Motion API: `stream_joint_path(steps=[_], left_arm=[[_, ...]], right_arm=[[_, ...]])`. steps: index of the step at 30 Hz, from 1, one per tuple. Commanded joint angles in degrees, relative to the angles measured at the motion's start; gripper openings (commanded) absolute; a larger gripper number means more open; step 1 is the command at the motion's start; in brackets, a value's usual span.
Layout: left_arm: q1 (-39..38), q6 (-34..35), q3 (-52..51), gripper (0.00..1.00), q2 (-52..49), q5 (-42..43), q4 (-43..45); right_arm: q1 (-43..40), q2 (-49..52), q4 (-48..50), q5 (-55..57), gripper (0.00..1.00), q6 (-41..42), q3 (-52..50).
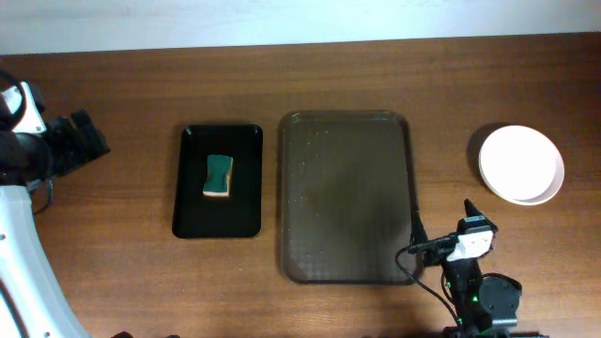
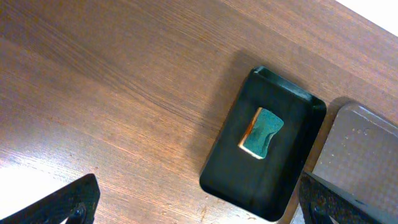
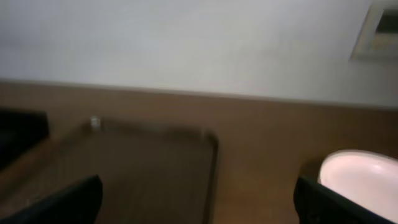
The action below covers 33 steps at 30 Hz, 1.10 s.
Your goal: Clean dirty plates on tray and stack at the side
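The brown tray (image 1: 347, 197) lies in the middle of the table with nothing on it. It also shows in the left wrist view (image 2: 364, 149) and the right wrist view (image 3: 149, 165). White plates (image 1: 521, 164) sit stacked on the table to its right, with no smear visible, and show in the right wrist view (image 3: 367, 177). My left gripper (image 1: 89, 136) is open and empty at the far left (image 2: 198, 199). My right gripper (image 1: 439, 225) is open and empty near the tray's front right corner (image 3: 199, 199).
A smaller black tray (image 1: 192, 211) lies left of the brown tray and holds a green and yellow sponge (image 1: 219, 176). Both show in the left wrist view, the black tray (image 2: 230, 168) and the sponge (image 2: 262, 132). A white wall runs behind the table.
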<state>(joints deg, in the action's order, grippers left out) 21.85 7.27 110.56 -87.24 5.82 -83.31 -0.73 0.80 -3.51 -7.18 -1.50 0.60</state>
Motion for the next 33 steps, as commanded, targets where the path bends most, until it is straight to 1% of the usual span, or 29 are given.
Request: stream_joint_path(steps=[1, 15, 18, 19, 20, 21, 22, 23, 24, 26, 28, 33], left_arm=[[0.3, -0.5, 0.2, 1.00, 0.7, 0.4, 0.1], [0.3, -0.5, 0.2, 1.00, 0.7, 0.4, 0.1], [-1.9, -0.6, 0.1, 1.00, 2.3, 0.2, 0.0], [-4.3, -0.7, -0.3, 1.00, 4.3, -2.9, 2.2], [-6.2, -0.7, -1.0, 1.00, 5.9, -3.9, 4.3], [-9.2, -0.7, -2.9, 1.00, 8.4, -5.7, 8.4], [-13.3, -0.7, -7.0, 1.00, 12.1, -8.2, 15.4], [-16.4, -0.7, -11.5, 1.00, 15.5, -9.6, 20.5], [-19.0, -0.7, -18.2, 1.00, 20.4, -10.2, 27.3], [-19.8, -0.7, -27.6, 1.00, 26.8, -10.1, 35.3], [-19.8, -0.7, -39.3, 1.00, 34.7, -9.9, 44.1], [-19.5, -0.7, -64.0, 1.00, 53.8, -9.8, 60.0]], right_arm=[[0.3, -0.3, -0.4, 0.6, 0.98, 0.2, -0.3], [0.3, -0.3, -0.4, 0.6, 0.98, 0.2, -0.3], [0.3, -0.3, -0.4, 0.6, 0.98, 0.2, -0.3], [0.3, -0.3, -0.4, 0.6, 0.98, 0.2, -0.3], [0.3, -0.3, -0.4, 0.6, 0.98, 0.2, -0.3], [0.3, -0.3, -0.4, 0.6, 0.98, 0.2, -0.3], [0.3, -0.3, -0.4, 0.6, 0.98, 0.2, -0.3], [0.3, -0.3, -0.4, 0.6, 0.98, 0.2, -0.3], [0.3, -0.3, -0.4, 0.6, 0.98, 0.2, -0.3], [0.3, -0.3, -0.4, 0.6, 0.98, 0.2, -0.3], [0.3, -0.3, -0.4, 0.6, 0.98, 0.2, -0.3], [0.3, -0.3, -0.4, 0.6, 0.98, 0.2, -0.3]])
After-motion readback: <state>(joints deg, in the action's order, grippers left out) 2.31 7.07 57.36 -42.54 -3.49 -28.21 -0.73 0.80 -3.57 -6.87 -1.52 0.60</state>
